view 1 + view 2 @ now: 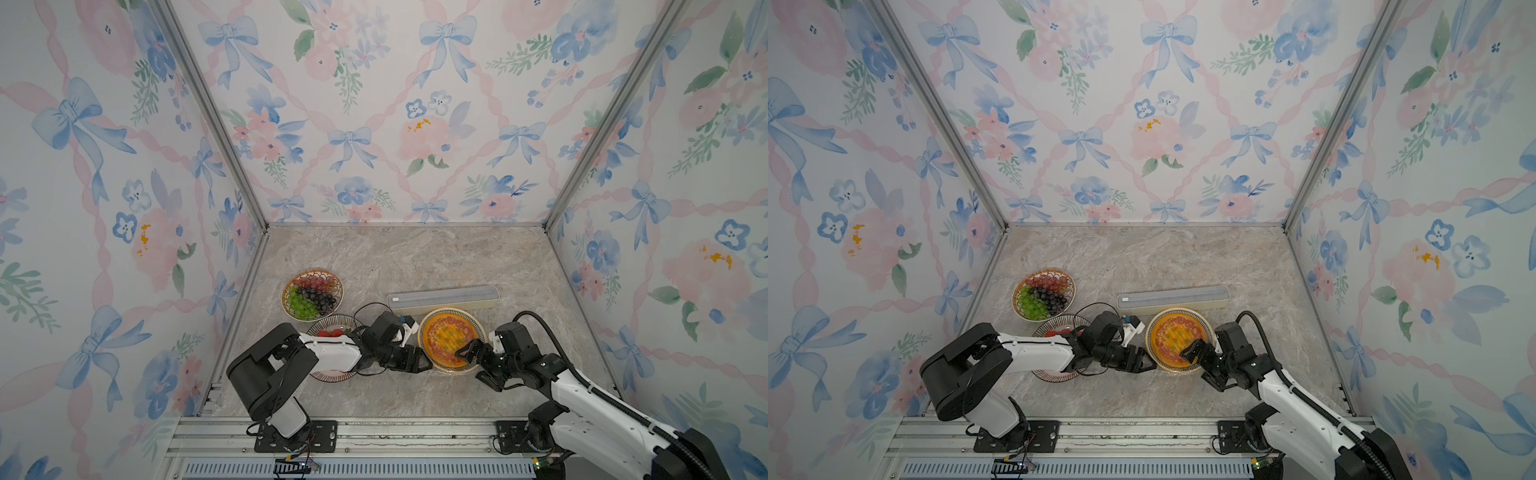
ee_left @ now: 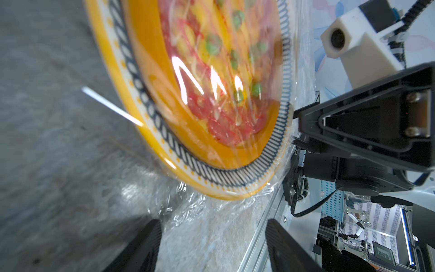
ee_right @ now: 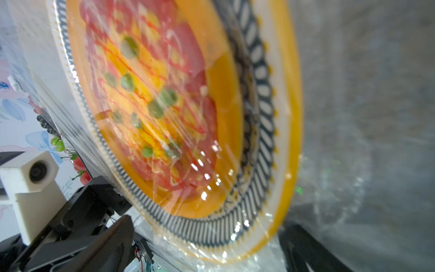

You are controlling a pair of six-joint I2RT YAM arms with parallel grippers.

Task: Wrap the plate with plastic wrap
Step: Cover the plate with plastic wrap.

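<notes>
The plate (image 1: 446, 311) (image 1: 1177, 311) of orange and red food sits at front centre, just before the long cream box (image 1: 442, 299) (image 1: 1173, 297). Glossy plastic wrap (image 2: 183, 207) (image 3: 324, 179) lies stretched over the food and crinkles onto the table round the rim (image 2: 211, 174) (image 3: 259, 117). My left gripper (image 1: 424, 362) (image 1: 1148, 362) (image 2: 211, 247) is open at the plate's near-left edge, with loose film on the table between its fingers. My right gripper (image 1: 473, 365) (image 1: 1200, 365) (image 3: 207, 247) is wide open at the near-right edge, straddling the rim.
A plate of grapes (image 1: 312, 295) (image 1: 1043, 295) stands at the left. A bowl with strawberries (image 1: 332, 328) (image 1: 1061, 328) lies partly under my left arm. Papered walls close in three sides. An aluminium rail (image 1: 374, 432) runs along the front.
</notes>
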